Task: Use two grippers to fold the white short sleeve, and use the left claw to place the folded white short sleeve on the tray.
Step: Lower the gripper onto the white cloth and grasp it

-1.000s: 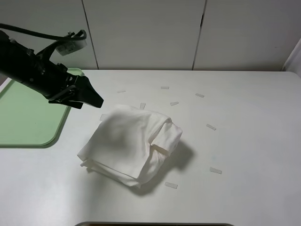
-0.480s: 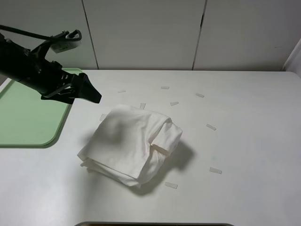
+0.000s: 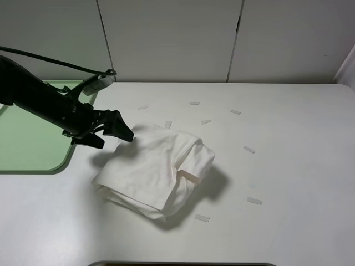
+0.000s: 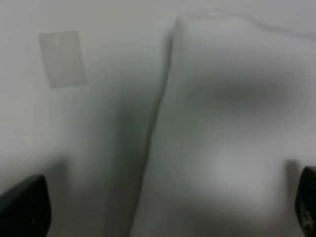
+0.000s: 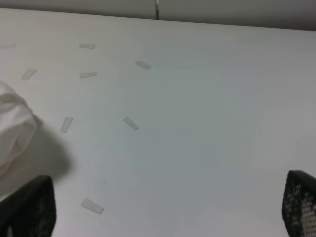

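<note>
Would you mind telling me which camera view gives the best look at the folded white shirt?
The exterior high view: it shows the whole folded white shirt on the table, with the left gripper at its far-left corner. The left wrist view shows only a blurred close-up of one edge. The right wrist view catches a small bit of cloth.

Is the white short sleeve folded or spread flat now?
Folded. The white short sleeve lies as a compact layered bundle on the table, with stacked edges showing at its front.

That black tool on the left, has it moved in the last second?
Yes. The left tool has dropped away from the green tray, down to the folded white T-shirt's edge, open.
</note>
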